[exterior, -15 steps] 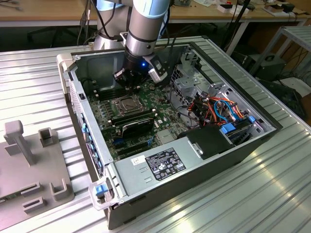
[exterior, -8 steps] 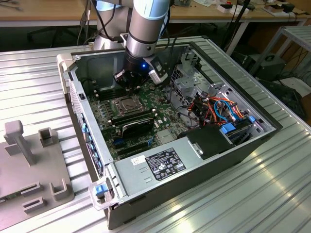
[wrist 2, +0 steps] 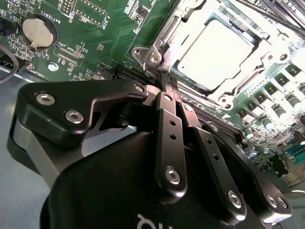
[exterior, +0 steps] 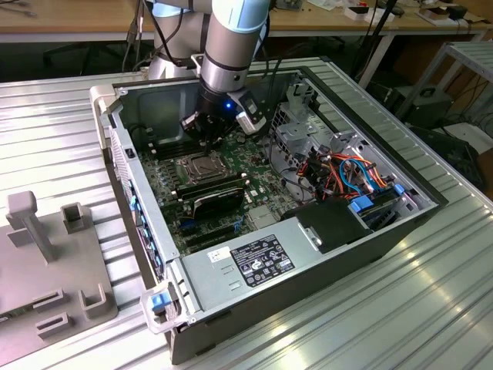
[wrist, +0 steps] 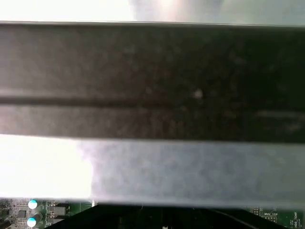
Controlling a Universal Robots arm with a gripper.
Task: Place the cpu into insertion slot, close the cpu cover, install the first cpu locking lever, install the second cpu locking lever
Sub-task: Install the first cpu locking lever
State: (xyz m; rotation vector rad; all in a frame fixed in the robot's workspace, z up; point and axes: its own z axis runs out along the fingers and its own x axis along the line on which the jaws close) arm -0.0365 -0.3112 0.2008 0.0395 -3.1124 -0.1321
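The cpu (wrist 2: 214, 47) lies flat in the insertion slot (exterior: 199, 166), its silver top bright in the second wrist view. The cpu cover (wrist 2: 267, 59) lies down around it as a silvery frame. My gripper (wrist 2: 167, 81) is shut, its two black fingers (wrist 2: 167, 124) pressed together, with the tips just off the socket's corner and nothing visible between them. From the exterior view, the gripper (exterior: 202, 132) hangs inside the open computer case, just behind the socket. I cannot make out how the locking levers stand.
Around the socket are black memory slots (exterior: 166, 146), a black card (exterior: 219, 196), the power supply (exterior: 254, 262) and a cable bundle (exterior: 347, 173). A coin battery (wrist 2: 37, 29) sits on the board. A grey fixture (exterior: 46, 262) stands at the exterior view's left.
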